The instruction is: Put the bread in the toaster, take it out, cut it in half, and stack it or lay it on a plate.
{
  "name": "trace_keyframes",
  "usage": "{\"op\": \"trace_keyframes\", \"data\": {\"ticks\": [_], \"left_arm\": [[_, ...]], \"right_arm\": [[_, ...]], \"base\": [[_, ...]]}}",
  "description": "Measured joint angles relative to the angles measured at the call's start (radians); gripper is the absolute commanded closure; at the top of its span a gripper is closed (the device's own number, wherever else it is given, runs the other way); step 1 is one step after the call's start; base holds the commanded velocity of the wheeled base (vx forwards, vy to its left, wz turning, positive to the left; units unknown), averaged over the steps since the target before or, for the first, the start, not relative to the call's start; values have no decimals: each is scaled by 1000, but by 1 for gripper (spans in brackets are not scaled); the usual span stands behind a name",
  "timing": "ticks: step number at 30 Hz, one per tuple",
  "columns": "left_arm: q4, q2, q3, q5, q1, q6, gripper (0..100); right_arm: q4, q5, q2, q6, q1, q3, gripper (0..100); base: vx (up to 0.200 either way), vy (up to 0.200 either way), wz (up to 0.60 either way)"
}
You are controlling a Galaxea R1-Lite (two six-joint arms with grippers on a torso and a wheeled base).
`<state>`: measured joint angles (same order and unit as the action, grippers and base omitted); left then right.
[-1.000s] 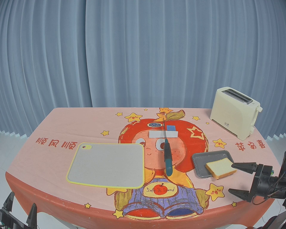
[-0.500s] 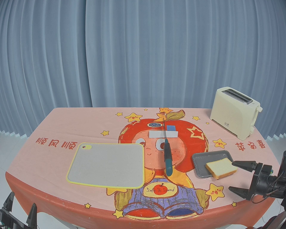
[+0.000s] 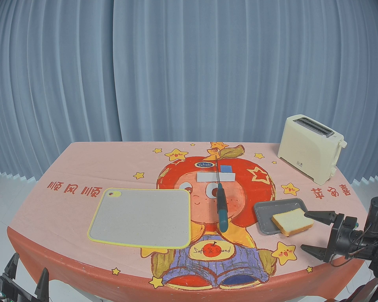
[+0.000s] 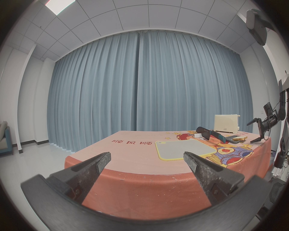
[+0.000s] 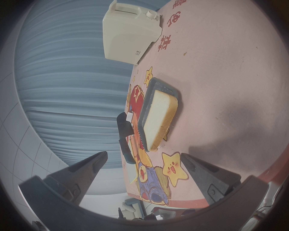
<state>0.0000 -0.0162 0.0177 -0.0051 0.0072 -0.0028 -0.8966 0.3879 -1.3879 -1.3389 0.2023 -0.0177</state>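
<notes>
Bright, even overhead light; ceiling panel (image 4: pixel 60 5) glows at 11 o'clock in left wrist view. Desk (image 3: pixel 98 165) evenly lit, shadows soft, faint one under toaster (image 3: pixel 311 148). Strong fisheye: curtain (image 3: pixel 189 70) folds bow toward the edges. Both wrist views have dark, rounded corners.

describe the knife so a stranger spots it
On the pink cartoon tablecloth, find the red apple face. The knife with the blue handle lies on it, between the grey cutting board and the dark tray. Only it is long and thin.
</notes>
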Motion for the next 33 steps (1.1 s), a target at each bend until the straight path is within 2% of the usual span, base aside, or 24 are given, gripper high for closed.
{"op": "trace_keyframes", "data": {"ticks": [23,33], "left_arm": [[0,0,0,0,0,0,0],[0,0,0,0,0,0,0]], "right_arm": [[-53,0,-26,-3,-50,0,0],[-117,0,-75,-4,-59,0,0]], "base": [[0,0,0],[0,0,0]]}}
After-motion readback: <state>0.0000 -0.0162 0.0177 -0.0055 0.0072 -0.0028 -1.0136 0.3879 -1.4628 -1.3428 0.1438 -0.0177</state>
